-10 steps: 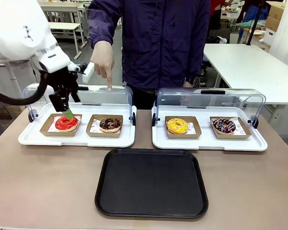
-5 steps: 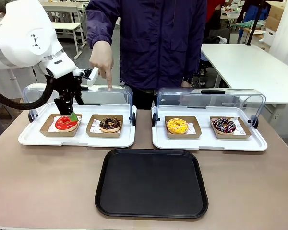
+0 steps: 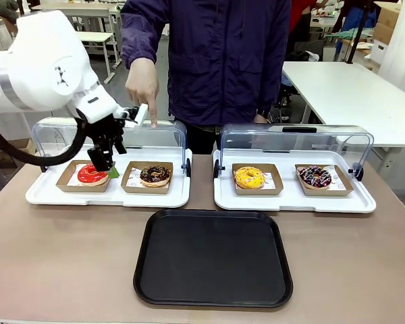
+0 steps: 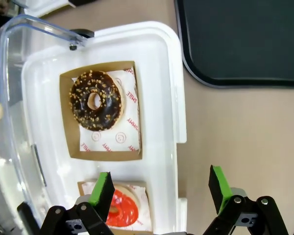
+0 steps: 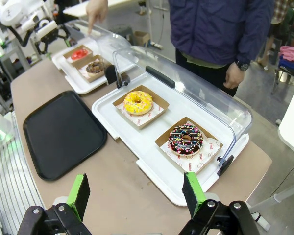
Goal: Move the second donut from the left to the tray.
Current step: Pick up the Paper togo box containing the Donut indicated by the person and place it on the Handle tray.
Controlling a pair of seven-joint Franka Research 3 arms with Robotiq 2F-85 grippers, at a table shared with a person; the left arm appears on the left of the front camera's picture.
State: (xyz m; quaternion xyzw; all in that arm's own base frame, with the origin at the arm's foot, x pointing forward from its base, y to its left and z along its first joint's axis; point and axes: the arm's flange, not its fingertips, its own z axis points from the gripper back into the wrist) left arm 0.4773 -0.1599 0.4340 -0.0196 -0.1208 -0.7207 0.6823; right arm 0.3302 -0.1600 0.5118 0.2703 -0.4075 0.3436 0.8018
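The second donut from the left [image 3: 154, 175] is a chocolate ring with pale crumbs in a brown cardboard holder, lying in the left white tray [image 3: 54, 197] under a raised clear lid. In the left wrist view this donut [image 4: 95, 100] lies ahead of the fingers. My left gripper [image 3: 105, 166] hangs open above the gap between the red donut [image 3: 92, 174] and the chocolate one, its jaws wide and holding nothing [image 4: 160, 186]. The black tray [image 3: 212, 256] lies at the table's near middle. My right gripper [image 5: 135, 193] stands open, high over the table's right end.
A person's hand [image 3: 143, 86] points a finger down at the lid behind the chocolate donut. The right white tray [image 3: 293, 201] holds a yellow donut [image 3: 249, 177] and a sprinkled dark donut [image 3: 315, 177]. Both clear lids stand raised at the back.
My left gripper has moved right, from over the red donut toward the gap beside the chocolate donut. The jaws stay open. The person's hand keeps pointing.
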